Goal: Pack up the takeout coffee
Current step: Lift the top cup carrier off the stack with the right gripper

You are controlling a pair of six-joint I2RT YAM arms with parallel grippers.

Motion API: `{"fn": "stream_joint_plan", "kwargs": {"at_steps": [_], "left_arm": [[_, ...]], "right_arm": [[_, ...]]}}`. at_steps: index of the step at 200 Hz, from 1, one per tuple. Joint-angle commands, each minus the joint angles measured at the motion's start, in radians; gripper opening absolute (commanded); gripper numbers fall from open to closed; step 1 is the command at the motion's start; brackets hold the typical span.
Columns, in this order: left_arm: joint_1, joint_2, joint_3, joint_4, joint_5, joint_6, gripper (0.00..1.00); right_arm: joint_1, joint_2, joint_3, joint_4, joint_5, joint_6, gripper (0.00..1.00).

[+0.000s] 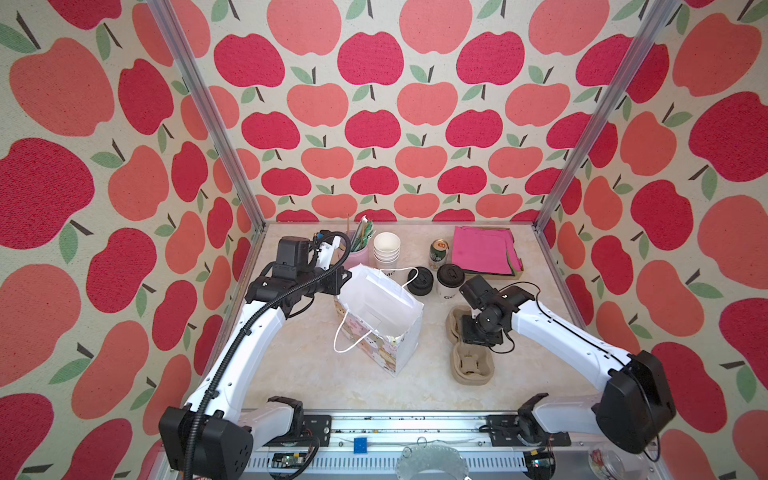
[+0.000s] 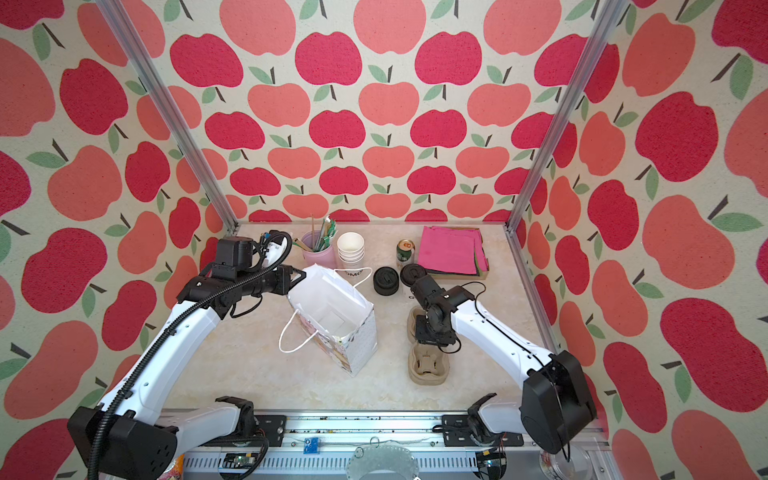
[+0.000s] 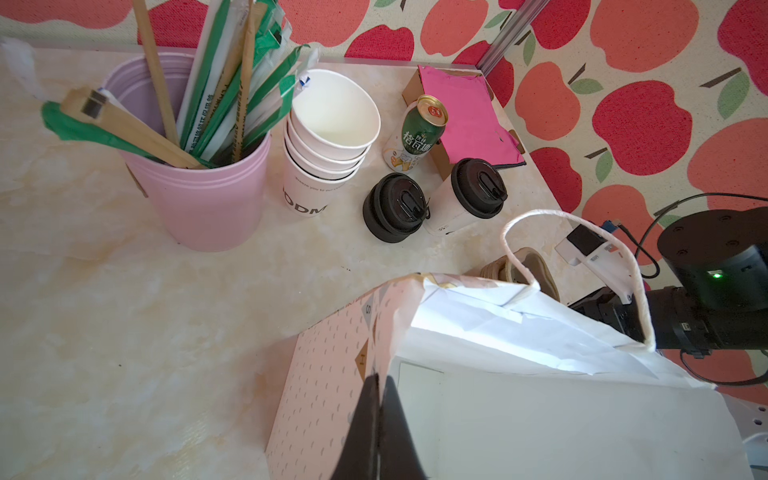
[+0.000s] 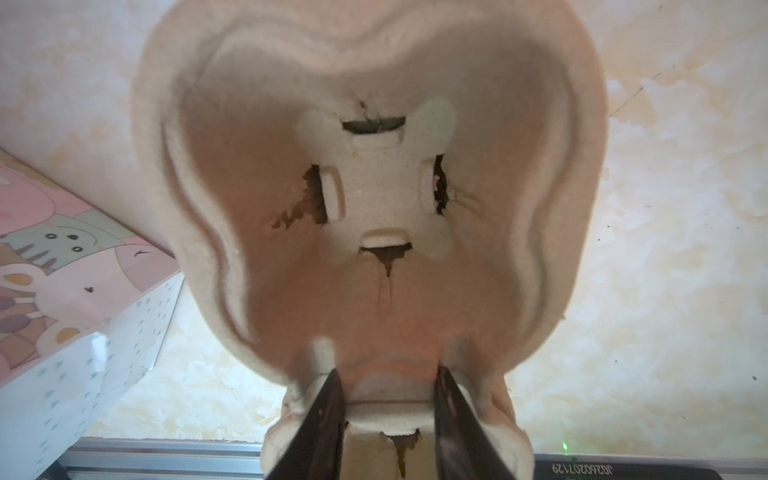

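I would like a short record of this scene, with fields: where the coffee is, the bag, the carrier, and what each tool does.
coffee: takeout coffee upright on the table, lidded, not yet packed
bag: paper bag standing open, nothing seen inside
carrier: cup carrier flat on the table, no cup in it
left tool: left tool shut on the bag's rim
right tool: right tool jaws astride the carrier's middle ridge; grip unclear
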Motion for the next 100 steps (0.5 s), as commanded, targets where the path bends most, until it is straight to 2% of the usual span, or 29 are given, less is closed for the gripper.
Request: {"fn": "stream_joint_plan", "kwargs": {"at_steps": [1,45,100], "left_arm": [[-0.007,0.001,-0.015,0.005,0.01,-0.014,0.01],[-0.007,0.0,-0.015,0.005,0.009,-0.013,0.0],[-0.008,-0.001,-0.009,0.002,0.001,-0.013,0.0]], "right_arm": [[-0.007,-0.033,0.041,-0.037,0.021,-0.025,0.31],[-0.007,-0.041,0.086,-0.066,0.044,-0.048,0.31],[-0.007,-0.091,0.194,-0.085,0.098,-0.149,0.31]]}}
